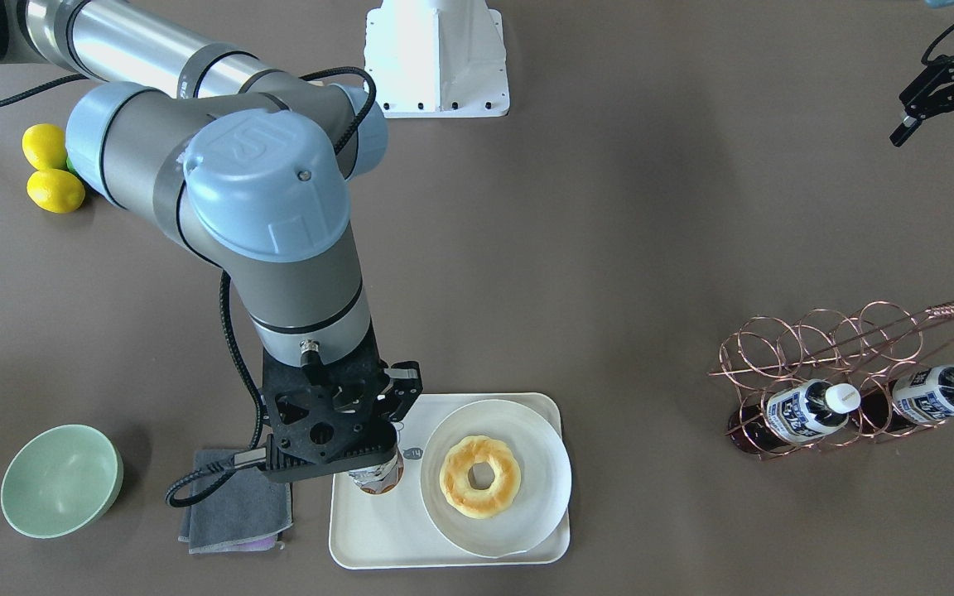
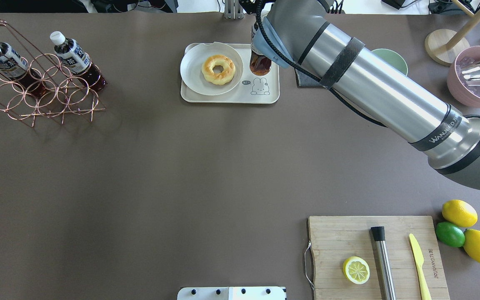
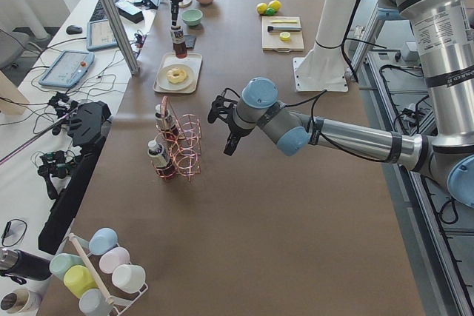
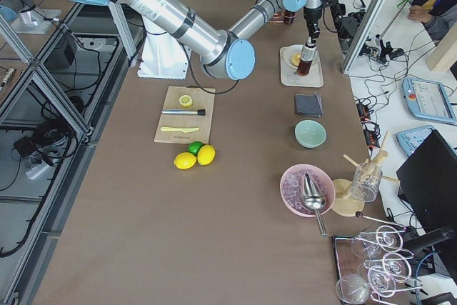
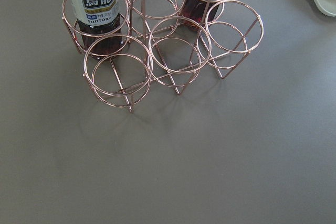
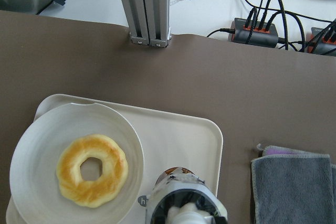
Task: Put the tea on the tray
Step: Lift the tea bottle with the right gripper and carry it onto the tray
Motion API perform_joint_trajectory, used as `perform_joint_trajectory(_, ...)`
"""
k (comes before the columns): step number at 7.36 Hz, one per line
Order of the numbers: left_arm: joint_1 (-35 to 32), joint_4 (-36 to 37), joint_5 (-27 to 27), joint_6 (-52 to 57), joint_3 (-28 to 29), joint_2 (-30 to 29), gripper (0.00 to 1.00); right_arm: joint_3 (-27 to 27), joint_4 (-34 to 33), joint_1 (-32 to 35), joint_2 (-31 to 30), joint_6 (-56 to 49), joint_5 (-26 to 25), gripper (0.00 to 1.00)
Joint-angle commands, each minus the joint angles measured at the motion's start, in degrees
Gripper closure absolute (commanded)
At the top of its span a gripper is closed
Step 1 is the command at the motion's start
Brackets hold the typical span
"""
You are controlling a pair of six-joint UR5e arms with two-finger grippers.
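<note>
The right gripper (image 1: pixel 375 460) clamps the tea (image 1: pixel 378 481) upright over the tray (image 1: pixel 386 538), at nine o'clock of the doughnut plate (image 1: pixel 539 430) in the front-facing view. Whether the tea rests on it is unclear; letting go appears to be still to come. The left gripper (image 1: pixel 937 142) hangs spread and empty.

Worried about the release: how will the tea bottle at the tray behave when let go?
The tea bottle looks tall and narrow, so it may tip if released tilted. Dark liquid shows inside, so it is probably heavy for its size.
</note>
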Motion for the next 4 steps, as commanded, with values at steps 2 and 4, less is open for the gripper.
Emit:
perform_joint_trajectory(2, -0.4, -0.1, 0.1, 0.0, 0.1, -0.5, 0.03, -3.8, 5.1, -1.0, -0.4, 0.6, 0.1, 1.00)
perform_joint_trajectory(4, -0.5, -0.1, 0.2, 0.0, 0.0, -0.4, 0.03, -3.6, 5.5, -0.8, -0.9, 0.2, 0.0, 1.00)
